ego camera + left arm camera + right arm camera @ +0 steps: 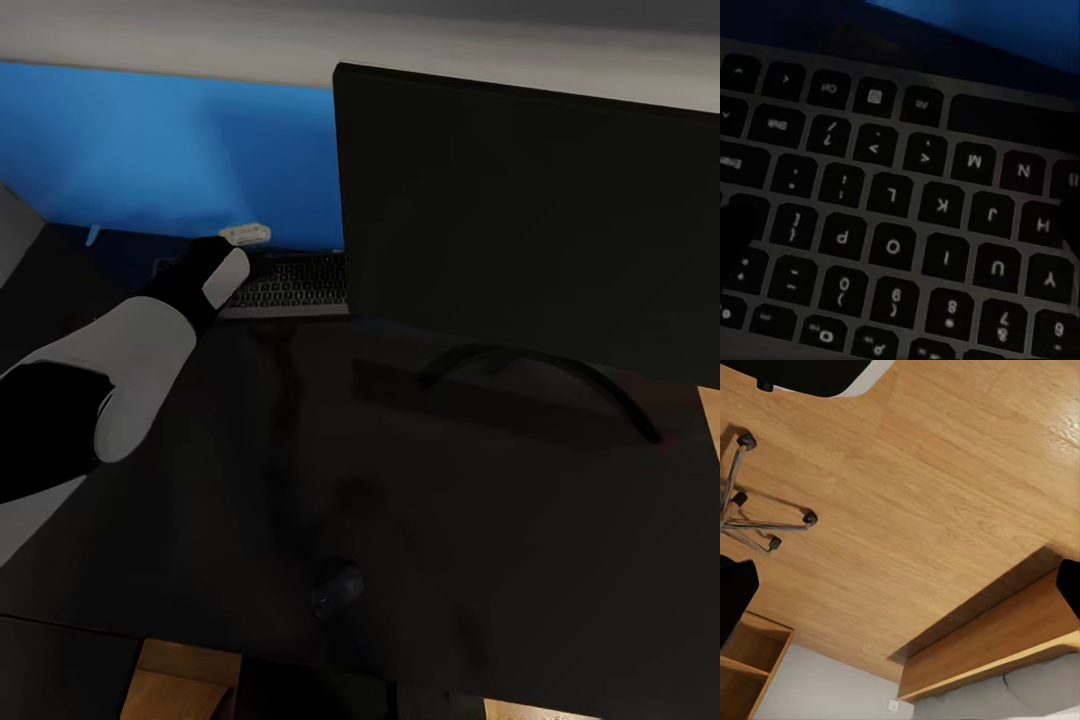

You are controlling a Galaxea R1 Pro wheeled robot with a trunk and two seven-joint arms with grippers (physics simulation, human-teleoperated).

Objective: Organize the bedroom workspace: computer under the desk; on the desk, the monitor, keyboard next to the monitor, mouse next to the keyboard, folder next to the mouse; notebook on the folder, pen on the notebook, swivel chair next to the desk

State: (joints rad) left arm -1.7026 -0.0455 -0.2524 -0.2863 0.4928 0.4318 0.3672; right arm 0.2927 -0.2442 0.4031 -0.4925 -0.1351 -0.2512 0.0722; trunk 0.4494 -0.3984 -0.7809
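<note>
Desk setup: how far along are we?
Done: monitor and mouse on the desk. In hand: left hand reaching the keyboard, which lies at the back, partly behind the monitor. Left: folder, notebook, pen, chair.

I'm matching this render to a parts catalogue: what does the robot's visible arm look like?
The left arm is built of rounded, matte white shell segments alternating with matte black sections. Its wrist is black with a white cap. Near the gripper sits a small pale tab. No cables or readable markings show.

Slim silver-grey keyboard with black keys point(900, 225): pale key legends legible, seen inverted — M, N, K, J, H, L, P, O, I, U, Y, 0, 9, 8.
</note>
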